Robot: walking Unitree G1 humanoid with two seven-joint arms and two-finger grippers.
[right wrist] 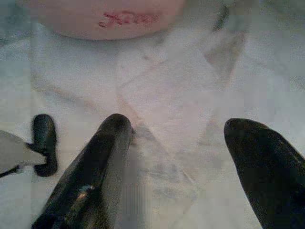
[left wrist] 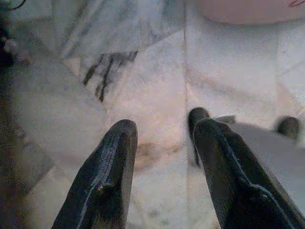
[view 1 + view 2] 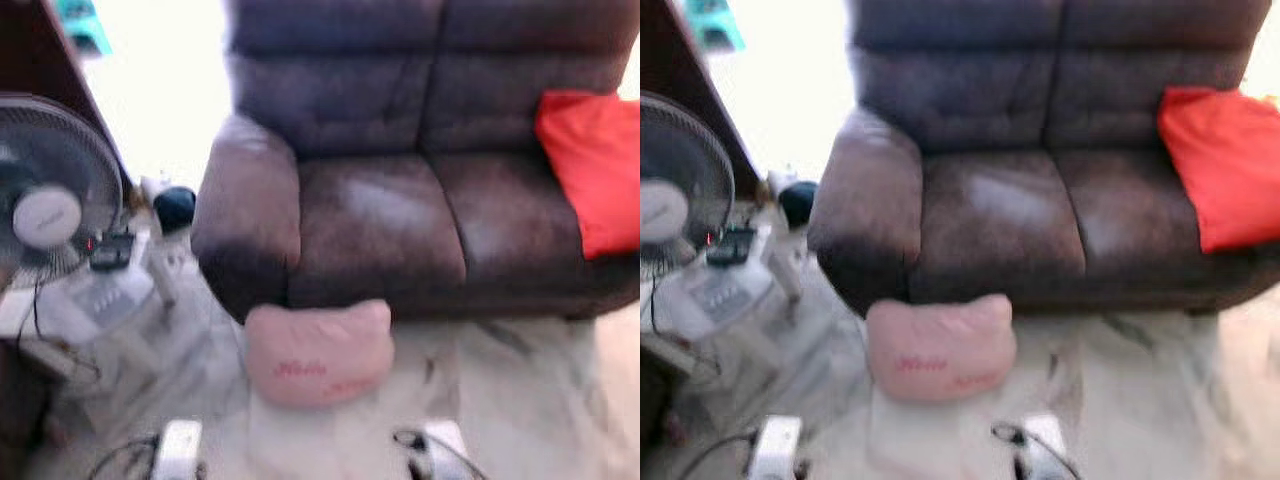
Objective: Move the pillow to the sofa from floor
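Pillow (image 3: pixel 318 353) lies straight ahead of both our tools, on the floor (image 3: pixel 520 400), its back touching the front of the sofa (image 3: pixel 400 200) just below the left seat cushion. Our left tool (image 2: pixel 159 143) and right tool (image 1: pixel 176 138) each hang low over the marble with fingers spread apart, gripping nothing, the pillow's near edge just beyond their tips. Its long axis runs side to side along the sofa front, and we judge neither arm clearly nearer, since it sits between them. It looks soft and pink, plump, with red lettering on its face. A red cushion (image 3: pixel 592 165) rests at the sofa's right end.
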